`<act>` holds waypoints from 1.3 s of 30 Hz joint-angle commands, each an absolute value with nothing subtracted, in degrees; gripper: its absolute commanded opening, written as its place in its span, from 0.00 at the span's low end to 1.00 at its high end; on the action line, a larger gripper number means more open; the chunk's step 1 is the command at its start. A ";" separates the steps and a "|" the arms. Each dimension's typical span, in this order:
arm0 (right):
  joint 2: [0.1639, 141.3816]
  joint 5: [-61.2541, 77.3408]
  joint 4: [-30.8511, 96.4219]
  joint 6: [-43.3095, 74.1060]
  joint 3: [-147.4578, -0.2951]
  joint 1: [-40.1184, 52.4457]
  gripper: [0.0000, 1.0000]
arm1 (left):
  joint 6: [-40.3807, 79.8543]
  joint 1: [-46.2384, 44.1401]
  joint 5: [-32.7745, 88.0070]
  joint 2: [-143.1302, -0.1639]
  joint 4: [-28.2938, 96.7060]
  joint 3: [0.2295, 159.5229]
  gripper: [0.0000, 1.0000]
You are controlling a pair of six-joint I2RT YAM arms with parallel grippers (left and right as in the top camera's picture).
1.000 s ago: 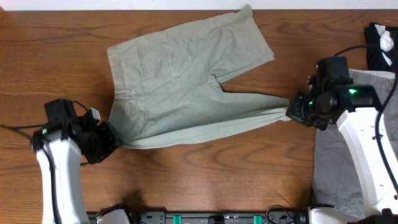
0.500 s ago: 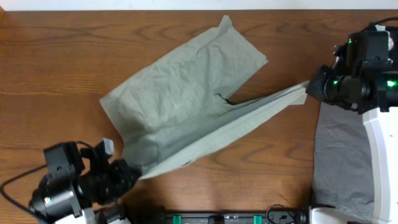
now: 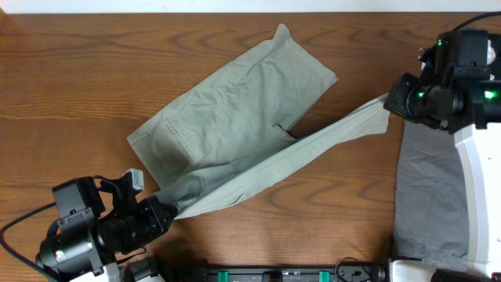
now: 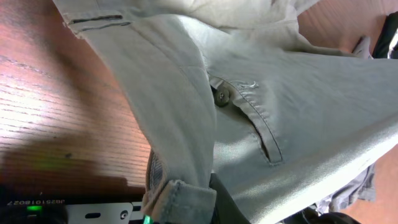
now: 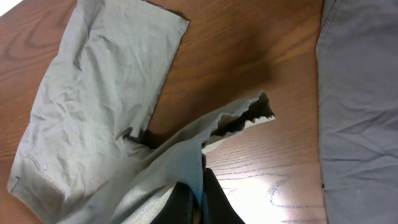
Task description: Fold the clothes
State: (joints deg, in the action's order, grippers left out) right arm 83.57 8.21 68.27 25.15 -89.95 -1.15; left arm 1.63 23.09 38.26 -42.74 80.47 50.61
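Observation:
The pale khaki-green shorts (image 3: pixel 235 117) lie spread on the wooden table, one leg flat toward the back, the other stretched taut between my grippers. My left gripper (image 3: pixel 160 215) at the front left is shut on the waistband corner (image 4: pixel 180 196); a button and pocket slit (image 4: pixel 221 96) show in the left wrist view. My right gripper (image 3: pixel 395 100) at the right is shut on the hem of the stretched leg (image 5: pixel 193 165), held above the table. The flat leg shows in the right wrist view (image 5: pixel 106 81).
Darker grey shorts (image 3: pixel 434 196) lie at the right side under my right arm, also in the right wrist view (image 5: pixel 360 93). The table's front edge with a black rail (image 3: pixel 274 274) is close to my left gripper.
The shorts were pulled toward the front left and turned diagonal. My left gripper moved down toward the front edge; my right gripper moved up and right, lifting the leg hem.

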 commanded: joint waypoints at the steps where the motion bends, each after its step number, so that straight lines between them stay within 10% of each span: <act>1: 84.14 5.41 67.02 24.58 -91.50 -2.76 0.02 | 0.86 23.29 36.71 -44.21 80.09 52.31 0.06; 39: 88.66 7.11 61.60 24.58 -91.50 -2.13 0.02 | 1.83 23.29 39.59 -51.31 88.71 53.87 0.06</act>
